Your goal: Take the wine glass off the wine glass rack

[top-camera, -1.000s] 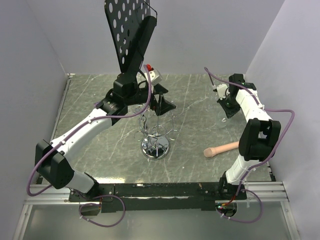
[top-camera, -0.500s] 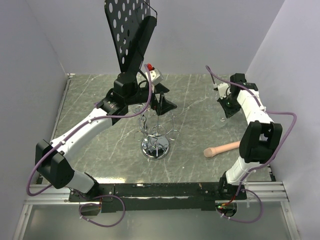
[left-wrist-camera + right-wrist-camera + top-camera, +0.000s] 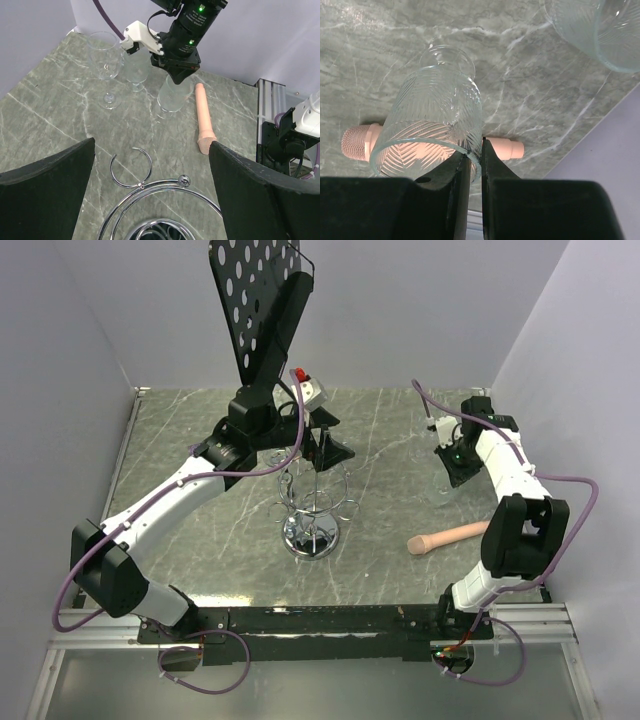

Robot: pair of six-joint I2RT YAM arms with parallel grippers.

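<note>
Over the last second my right arm has drawn back toward the near right of the counter [image 3: 390, 440], elbow folding in, and the wine glass [image 3: 432, 110] has come with it, while my left arm has stayed where it was. The glass is off the wine glass rack [image 3: 311, 536] altogether. It is out to the rack's right and well apart from it, mouth up, long axis close to upright with a slight tilt, foot low over the marble. Whether it touches yet I cannot tell.

My right fingers [image 3: 490, 167] are clamped on its rim, one inside the bowl and one outside, nearly closed with only the ribbed wall between them. My left fingers [image 3: 45, 175] are spread wide and hold nothing, hanging above the rack's wire ring, so the right arm is the one that matters here.

A pink microphone lies just beside the glass on the near side; a clear stemmed glass [image 3: 106, 62] and a second glass [image 3: 136, 70] stand beyond it.

As I judge it, what is left is a straight drop along the glass's axis, then letting go — and the foot must land clear of the microphone
</note>
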